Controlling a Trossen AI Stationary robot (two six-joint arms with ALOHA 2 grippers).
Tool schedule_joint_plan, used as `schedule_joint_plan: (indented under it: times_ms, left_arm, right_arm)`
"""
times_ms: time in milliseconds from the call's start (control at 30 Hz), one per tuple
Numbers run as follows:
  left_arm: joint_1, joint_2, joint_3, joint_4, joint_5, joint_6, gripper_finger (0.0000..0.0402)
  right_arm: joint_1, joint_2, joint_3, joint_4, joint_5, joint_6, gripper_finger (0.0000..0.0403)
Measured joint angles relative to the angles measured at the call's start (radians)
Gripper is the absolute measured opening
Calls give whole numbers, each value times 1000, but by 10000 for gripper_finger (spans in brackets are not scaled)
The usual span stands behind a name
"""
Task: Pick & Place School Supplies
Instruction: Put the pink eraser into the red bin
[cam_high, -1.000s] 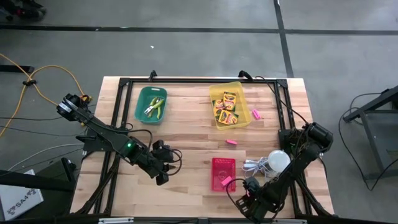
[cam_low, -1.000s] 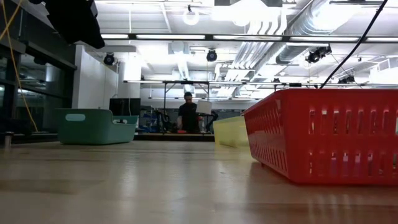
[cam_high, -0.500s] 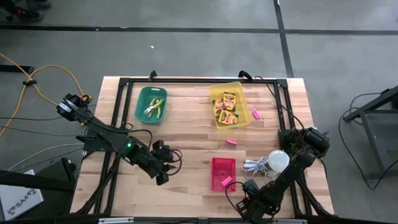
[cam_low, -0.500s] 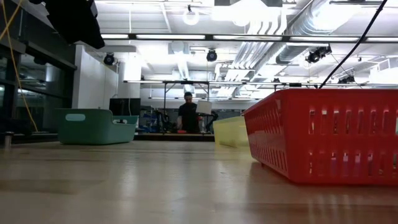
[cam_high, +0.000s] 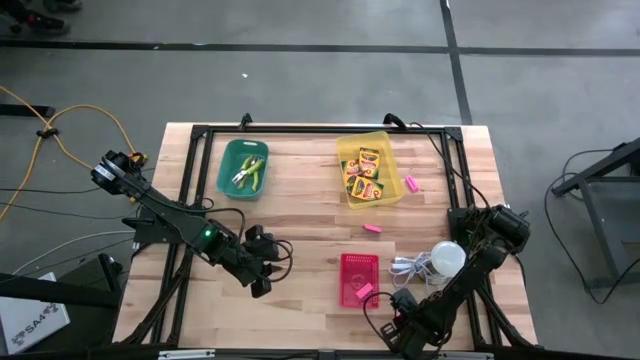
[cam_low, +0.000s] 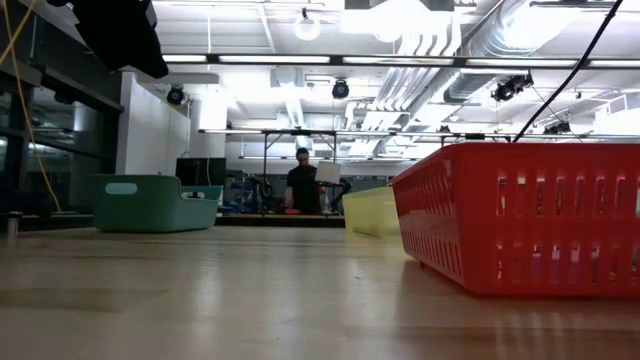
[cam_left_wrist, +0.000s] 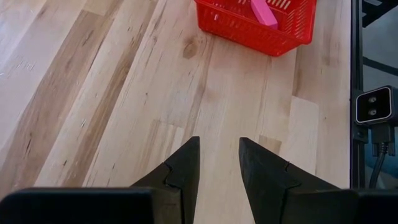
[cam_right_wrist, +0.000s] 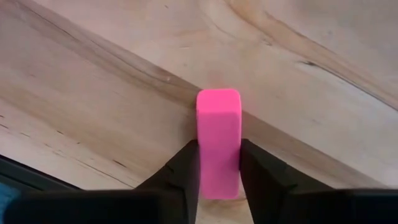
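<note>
Wooden planks filled our right wrist view, where the right gripper (cam_right_wrist: 219, 163) pinched a pink eraser (cam_right_wrist: 218, 142) near the table's front edge. We judged it needed lifting clear, then releasing over the red basket (cam_high: 359, 279). The left gripper (cam_left_wrist: 219, 163) waited, slightly parted, empty.

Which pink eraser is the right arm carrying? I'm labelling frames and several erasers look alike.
Start at the red basket near the table's front edge; the right gripper is just beside its front right corner. The eraser is the pink block pinched upright between its dark fingers. Unlike the eraser inside the basket and the loose ones on the wood, this one is clamped.
</note>
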Motion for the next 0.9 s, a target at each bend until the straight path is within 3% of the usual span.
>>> schedule_joint_plan:
  times_ms: [167, 633, 900]
  left_arm:
    - [0, 0, 0, 0, 0, 0, 108]
    - [0, 0, 0, 0, 0, 0, 108]
    - [0, 0, 0, 0, 0, 0, 108]
  right_arm:
    - [0, 0, 0, 5, 0, 0, 72]
    - [-1, 1, 45, -11, 2, -85, 70]
    - [-5, 0, 177, -225, 8, -139, 70]
